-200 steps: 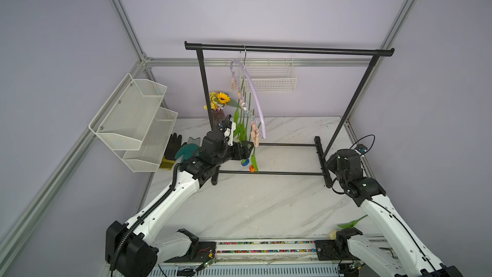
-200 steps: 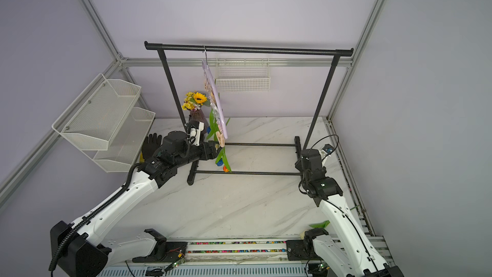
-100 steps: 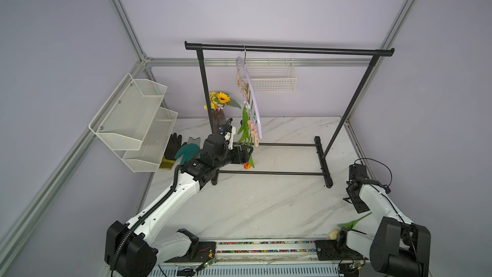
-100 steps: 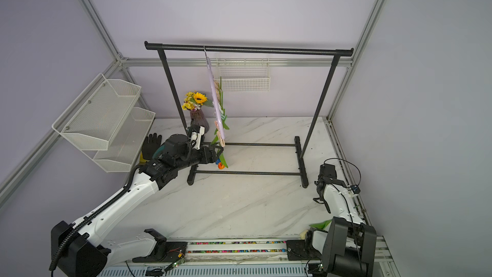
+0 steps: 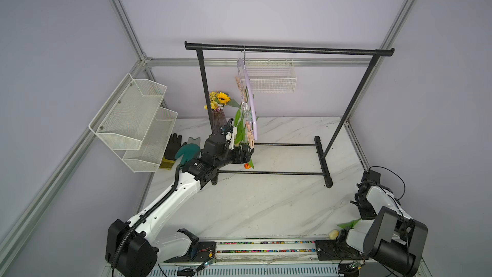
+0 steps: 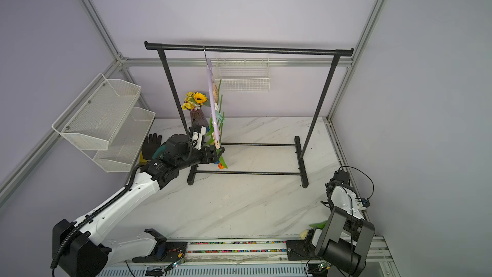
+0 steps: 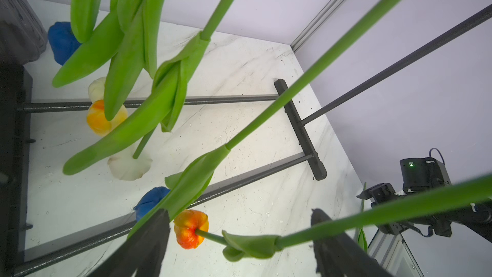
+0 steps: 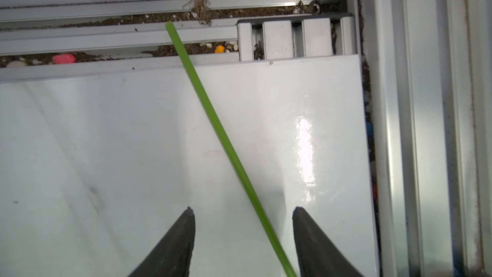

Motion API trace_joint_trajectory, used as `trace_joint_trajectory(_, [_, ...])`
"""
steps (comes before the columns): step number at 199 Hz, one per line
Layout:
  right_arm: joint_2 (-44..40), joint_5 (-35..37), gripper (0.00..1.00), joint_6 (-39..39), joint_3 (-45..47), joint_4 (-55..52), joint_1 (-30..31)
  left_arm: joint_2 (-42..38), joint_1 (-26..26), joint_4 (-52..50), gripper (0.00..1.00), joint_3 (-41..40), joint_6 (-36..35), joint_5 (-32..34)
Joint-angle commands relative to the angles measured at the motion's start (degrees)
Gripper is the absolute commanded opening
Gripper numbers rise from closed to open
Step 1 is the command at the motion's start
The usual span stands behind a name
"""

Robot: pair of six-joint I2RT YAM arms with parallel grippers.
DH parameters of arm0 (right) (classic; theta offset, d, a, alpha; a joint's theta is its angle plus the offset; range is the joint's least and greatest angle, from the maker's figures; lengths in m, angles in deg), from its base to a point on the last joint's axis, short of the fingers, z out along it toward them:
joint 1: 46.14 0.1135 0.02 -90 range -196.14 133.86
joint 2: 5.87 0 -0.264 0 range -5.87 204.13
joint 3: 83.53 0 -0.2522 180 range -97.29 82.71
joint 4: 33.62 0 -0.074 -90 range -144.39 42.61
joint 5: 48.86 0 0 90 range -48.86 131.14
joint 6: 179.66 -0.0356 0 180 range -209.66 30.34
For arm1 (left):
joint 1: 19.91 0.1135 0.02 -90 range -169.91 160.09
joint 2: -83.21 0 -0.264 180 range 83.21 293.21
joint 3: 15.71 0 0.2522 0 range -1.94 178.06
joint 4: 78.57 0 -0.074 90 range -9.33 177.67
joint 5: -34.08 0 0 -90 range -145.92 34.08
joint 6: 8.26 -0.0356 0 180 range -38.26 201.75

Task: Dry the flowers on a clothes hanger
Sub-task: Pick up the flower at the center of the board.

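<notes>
Marble tabletop (image 5: pixel 266 203), 4 o'clock corner: the right gripper (image 8: pixel 242 209) has swung back from the rack (image 5: pixel 287 49), jaws apart astride a loose tulip stem (image 8: pixel 213 118), likely the next pickup. At 11 o'clock the left gripper (image 7: pixel 239 211), also spread, stays among flowers (image 5: pixel 241 126) pegged to the clothes hanger (image 5: pixel 250 97).

Lilac walls (image 5: pixel 266 9) — marble tabletop (image 5: pixel 266 203), black rack (image 5: pixel 288 49), white mesh shelves (image 5: pixel 133 113).

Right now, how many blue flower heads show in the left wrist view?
2: one blue head behind a leaf, another overlapping the rack's floor bar. Leaves may hide more.
</notes>
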Motion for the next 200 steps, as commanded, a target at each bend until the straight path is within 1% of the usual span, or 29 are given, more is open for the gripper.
trace_joint_trajectory(1, [1.01,-1.75,0.60,1.34,0.17,1.60,-1.11,-1.35,-0.18,2.28,0.83,0.63,0.89,-0.19])
trace_joint_trajectory(44, [3.41,-3.19,0.56,2.11,-0.32,2.63,-2.69,-1.72,-0.18,2.45,0.83,0.68,0.90,0.02])
trace_joint_trajectory(61, [4.31,-4.03,0.50,2.81,-0.31,3.23,-3.33,-1.80,-0.18,2.50,0.83,0.69,0.94,-0.16])
trace_joint_trajectory(82, [4.81,-4.50,0.48,3.04,-0.32,3.45,-3.56,-1.97,-0.19,2.62,0.84,0.56,0.90,-0.34])
trace_joint_trajectory(89, [4.77,-4.57,0.45,3.10,-0.31,3.39,-3.60,-2.06,-0.18,2.63,0.84,0.56,0.90,-0.36])
trace_joint_trajectory(99, [4.87,-4.63,0.38,3.10,-0.31,3.47,-3.60,-2.22,-0.18,2.79,0.84,0.36,0.90,-0.37])
trace_joint_trajectory(112, [4.89,-4.93,0.32,3.30,-0.22,3.68,-3.60,-2.32,-0.18,3.13,0.84,0.30,0.99,-0.34])
trace_joint_trajectory(138, [5.09,-7.28,0.26,5.31,0.35,5.78,-3.60,-2.39,-0.18,3.25,0.84,0.41,0.98,-0.31])
trace_joint_trajectory(147, [5.06,-9.28,0.20,5.94,1.30,7.86,-3.60,-2.48,-0.18,3.15,0.84,0.56,0.86,-0.31])
trace_joint_trajectory(162, [4.72,-9.64,0.08,6.28,1.53,8.18,-3.60,-2.84,-0.18,2.82,0.84,0.48,0.64,-0.06])
trace_joint_trajectory(168, [4.27,-9.91,0.05,6.59,1.69,8.56,-3.60,-3.06,-0.18,2.80,0.84,0.44,0.56,0.16])
trace_joint_trajectory(190, [2.76,-10.72,0.00,7.38,2.47,9.65,-3.59,-3.54,-0.18,3.03,0.84,0.21,0.55,0.63])
trace_joint_trajectory(200, [1.86,-11.15,0.00,7.70,2.84,10.29,-3.59,-3.47,-0.18,3.23,0.84,0.26,0.55,0.59])
